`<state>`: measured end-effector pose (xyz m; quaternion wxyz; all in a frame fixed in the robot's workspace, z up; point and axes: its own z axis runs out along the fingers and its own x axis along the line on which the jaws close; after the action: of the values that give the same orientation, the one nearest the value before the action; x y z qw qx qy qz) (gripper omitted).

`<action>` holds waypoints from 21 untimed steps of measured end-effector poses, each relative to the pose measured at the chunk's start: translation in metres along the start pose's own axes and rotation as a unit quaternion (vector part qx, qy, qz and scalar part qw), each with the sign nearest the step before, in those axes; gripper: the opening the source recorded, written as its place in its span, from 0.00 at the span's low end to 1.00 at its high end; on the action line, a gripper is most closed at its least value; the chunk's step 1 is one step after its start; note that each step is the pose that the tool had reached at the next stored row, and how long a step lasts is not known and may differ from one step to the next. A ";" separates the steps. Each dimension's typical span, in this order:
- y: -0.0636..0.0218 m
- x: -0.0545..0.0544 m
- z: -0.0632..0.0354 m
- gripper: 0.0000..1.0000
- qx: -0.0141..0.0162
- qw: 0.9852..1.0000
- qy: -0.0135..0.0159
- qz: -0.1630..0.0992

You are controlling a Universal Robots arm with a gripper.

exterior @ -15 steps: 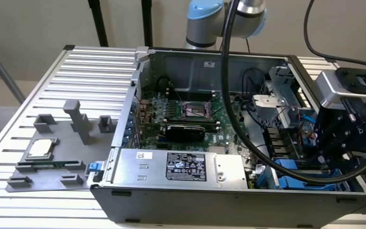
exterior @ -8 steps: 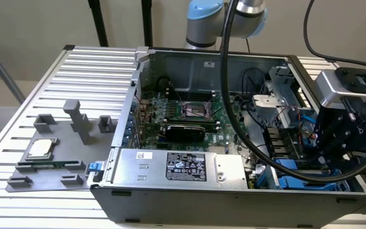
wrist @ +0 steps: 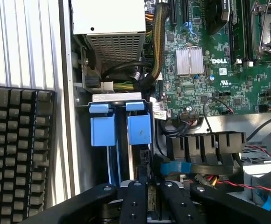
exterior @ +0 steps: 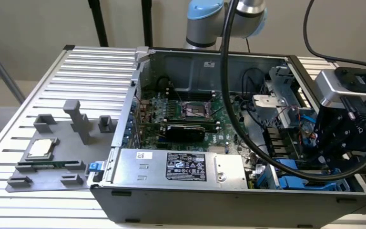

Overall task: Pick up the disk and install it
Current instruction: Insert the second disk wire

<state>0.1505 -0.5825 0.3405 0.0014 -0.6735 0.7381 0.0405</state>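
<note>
Right now my end effector (wrist: 149,207) is down inside the open PC case (exterior: 234,200), at the drive-bay corner on the exterior view's right. Can't tell if it's clamped or free. Its tip sits right over the end of the disk (wrist: 139,129).

Disk stands on edge in the bay, blue frame tab facing the wrist camera, its body running back under the end effector. A second blue-framed carrier (wrist: 102,130) sits just beside it in the neighbouring slot, parallel.

Next to the bay on the board side: a row of black connectors (wrist: 205,144) with red and black wires. Beyond that is the green motherboard (wrist: 219,70) with a small finned heatsink (wrist: 189,60).

The grey power supply (exterior: 177,167) with the black label lies along the case's near wall.

Case sits on the slatted tabletop (exterior: 94,62). On the exterior view's left, a grey fixture plate (exterior: 49,183) holds the small square chip (exterior: 41,149), well apart from me.
</note>
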 end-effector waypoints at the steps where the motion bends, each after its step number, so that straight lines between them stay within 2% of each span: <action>1: -0.0002 0.000 0.0002 0.00 0.000 1.000 0.000 0.000; 6: -0.0009 -0.001 0.0013 0.00 0.000 1.000 0.001 0.000; 13: -0.0011 -0.002 0.0051 0.00 0.000 1.000 0.004 0.000; 19: -0.0016 -0.002 0.0068 0.00 0.001 1.000 0.005 0.000; 21: -0.0017 -0.002 0.0077 0.00 0.000 1.000 0.004 0.000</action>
<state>0.1520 -0.5800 0.3329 -0.0014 -0.6735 0.7382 0.0374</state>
